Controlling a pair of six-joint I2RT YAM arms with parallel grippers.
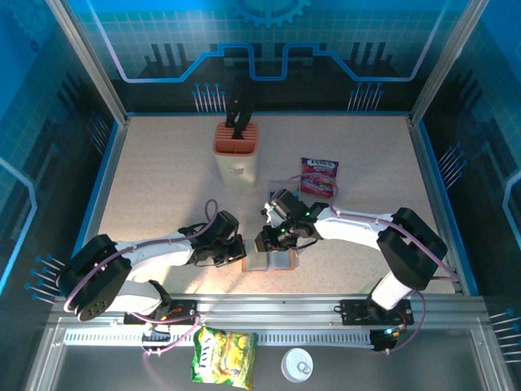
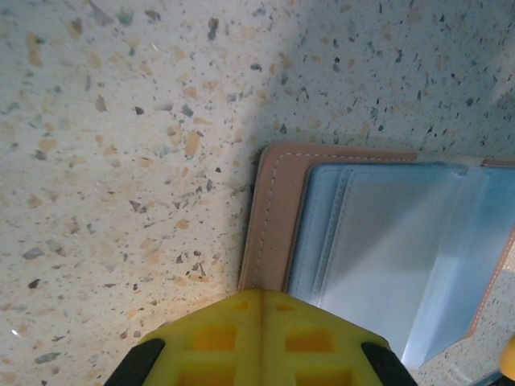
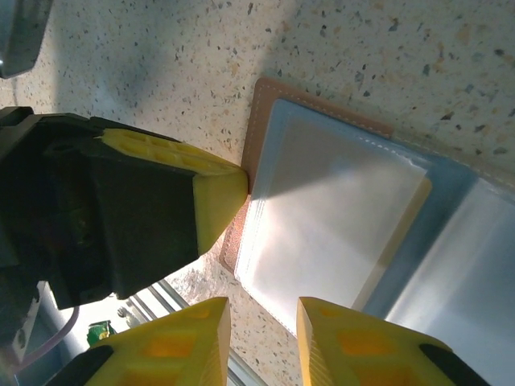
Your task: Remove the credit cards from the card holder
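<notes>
Card holder open; L end effector pressed together at its edge; R end effector spread; knife block behind.

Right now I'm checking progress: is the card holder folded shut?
No, the card holder lies spread open, its grey-blue inside facing up.
</notes>
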